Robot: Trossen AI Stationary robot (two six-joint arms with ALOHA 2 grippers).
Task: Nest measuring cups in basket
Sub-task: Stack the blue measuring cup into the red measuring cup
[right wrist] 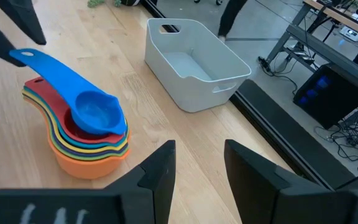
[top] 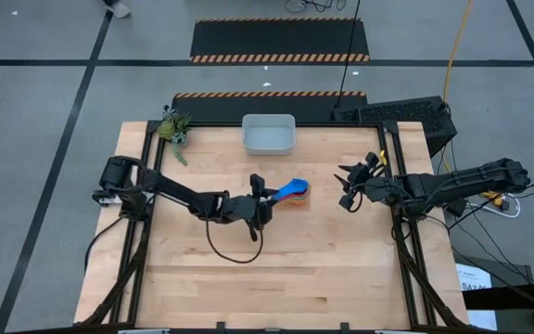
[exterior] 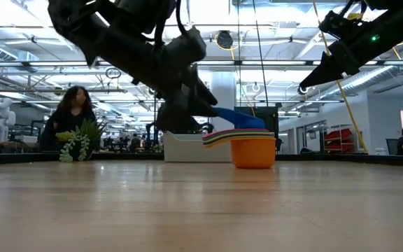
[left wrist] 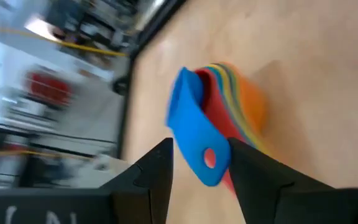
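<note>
left gripper (top: 260, 193) open astride blue cup (right wrist: 92, 106) handle | cups stack (top: 295, 192) frame centre, handles pointing left toward it | basket (top: 268, 134) above | right gripper (top: 348, 186) open, idle, farther

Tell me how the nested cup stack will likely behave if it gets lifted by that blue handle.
The cup stack looks like light, stiff plastic, so probably easy to lift. The blue cup sits loosely on top, handle tilted up, so it would likely come away alone. Pushed, the stack may slide on the smooth table rather than tip.
</note>
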